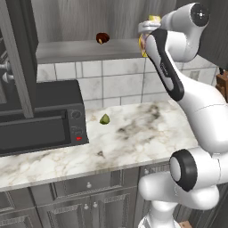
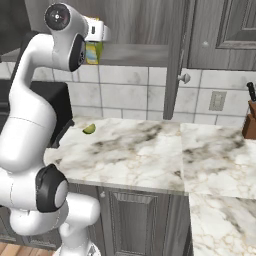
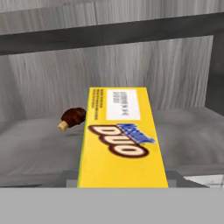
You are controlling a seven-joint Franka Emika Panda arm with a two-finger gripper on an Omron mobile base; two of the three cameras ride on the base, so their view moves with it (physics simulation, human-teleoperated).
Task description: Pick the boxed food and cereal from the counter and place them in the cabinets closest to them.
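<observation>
Left base view, left to right. Dark microwave at far left of the marble desk, with a red light on its control panel. Just right of it, a small green fruit piece lies alone on the slab. Above, on the grey shelf floor of the open wall cabinet, a small dark brown item with a pale stub. Further right, the arm reaches up to shelf level; the yellow cereal box shows at its end, mostly hidden by the arm.

Right base view: cereal at the cabinet's lower edge, beside the wrist. Knife block at far right of the desk.

Hand view: cereal runs lengthwise away from the camera, printed face up, far end over the shelf floor; brown item to its left, apart. Claw fingertips show at either side of the box's near end; clamped on the cereal.
</observation>
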